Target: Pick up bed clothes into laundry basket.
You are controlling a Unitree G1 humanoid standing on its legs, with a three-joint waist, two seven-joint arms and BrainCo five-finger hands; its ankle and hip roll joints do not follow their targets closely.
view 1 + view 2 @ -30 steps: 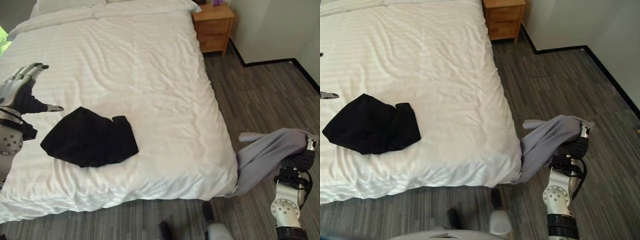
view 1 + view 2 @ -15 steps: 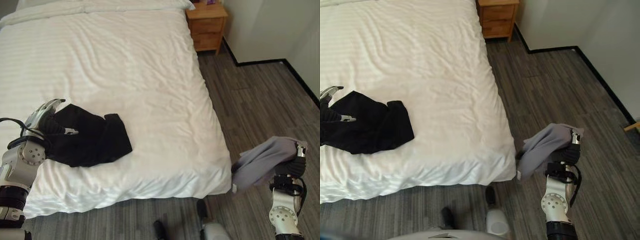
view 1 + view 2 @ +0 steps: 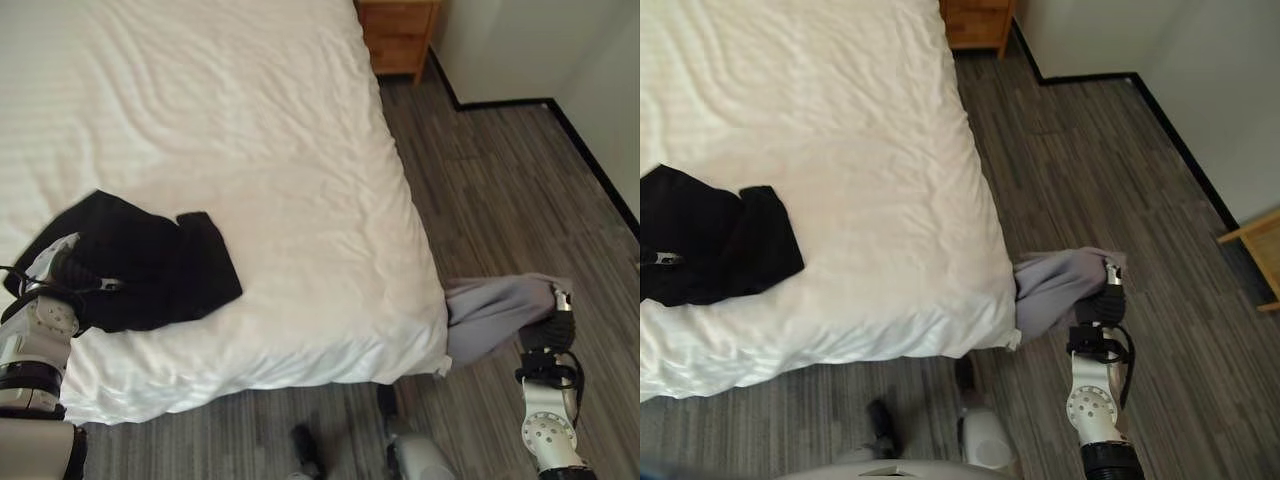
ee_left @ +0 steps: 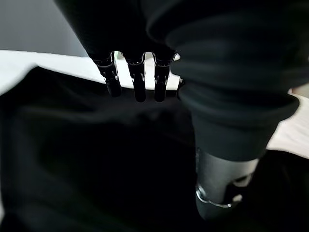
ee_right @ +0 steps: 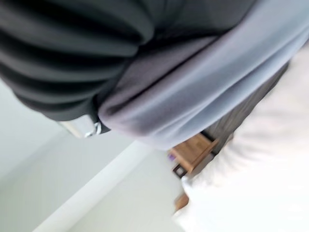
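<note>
On the bed (image 3: 250, 150) you see a garment (image 3: 140, 260) near its front left edge, your left hand (image 3: 55, 275) coming down over it. Your right hand (image 3: 548, 318) grips another garment (image 3: 490, 310) just off the bed's front right corner, above the floor (image 3: 520, 180). A nightstand (image 3: 398, 35) stands behind, beside the bed.

We saw bed (image 3: 250, 150) with white cover, black garment (image 3: 150, 262) lying crumpled on its near left part. Grey plank floor (image 3: 500, 190) ran beside bed, wooden nightstand (image 3: 398, 35) standing on it.
</note>
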